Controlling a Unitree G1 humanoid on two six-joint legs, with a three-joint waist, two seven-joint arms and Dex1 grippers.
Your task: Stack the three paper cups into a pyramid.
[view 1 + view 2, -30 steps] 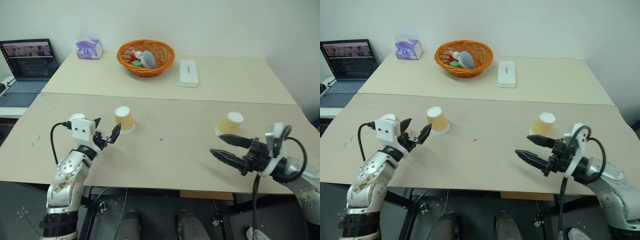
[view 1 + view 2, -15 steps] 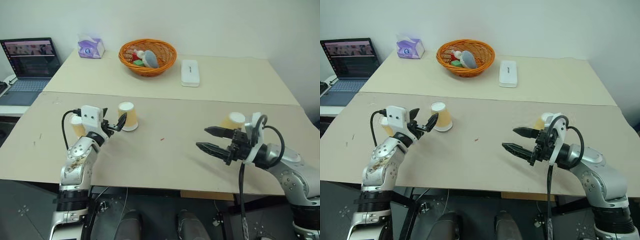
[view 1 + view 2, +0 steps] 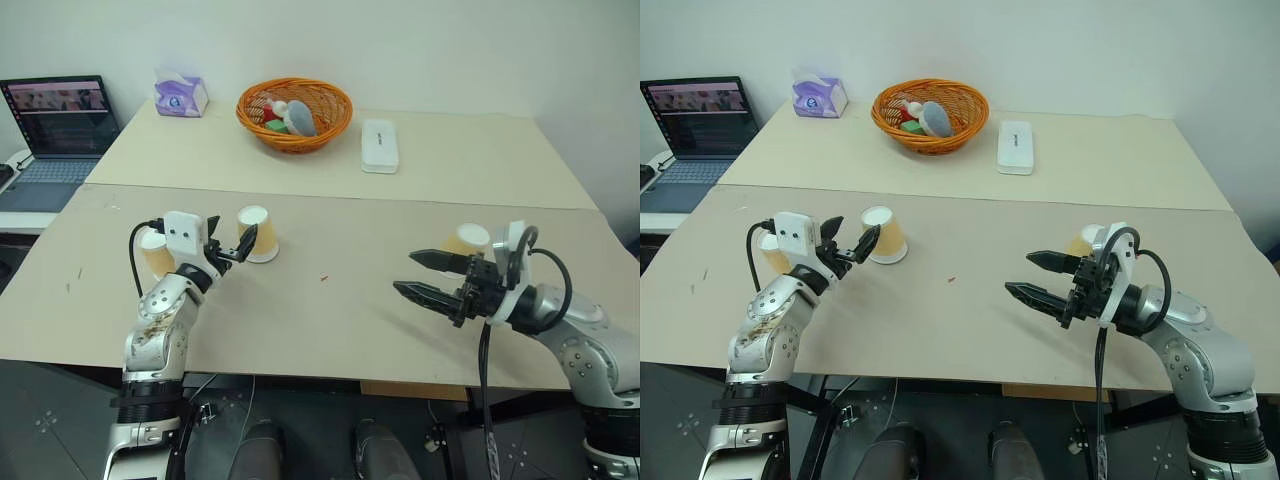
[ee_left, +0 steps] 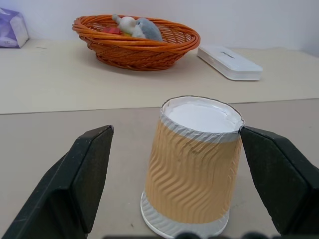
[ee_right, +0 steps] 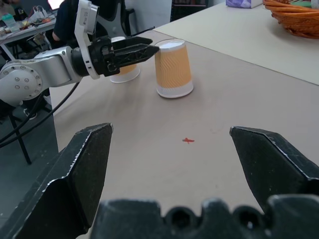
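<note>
Three paper cups stand upside down on the tan table (image 3: 330, 320). One cup (image 3: 256, 234) stands just in front of my left gripper (image 3: 232, 247), which is open; the cup (image 4: 192, 167) appears between its black fingers (image 4: 79, 179), whose tips are level with its near side. A second cup (image 3: 156, 255) is half hidden behind my left hand. The third cup (image 3: 466, 240) stands at the right, just beyond my right gripper (image 3: 406, 272), which hovers open and empty, pointing toward the table's middle.
On the far table are an orange wicker basket (image 3: 294, 112) with small items, a white box (image 3: 378, 146) and a purple tissue box (image 3: 180, 93). A laptop (image 3: 58, 120) sits at the far left. A small red mark (image 3: 323, 278) lies mid-table.
The camera view has barely shifted. My left gripper has moved forward up to the nearest cup. My right gripper has come slightly toward the middle. Both stay open.
</note>
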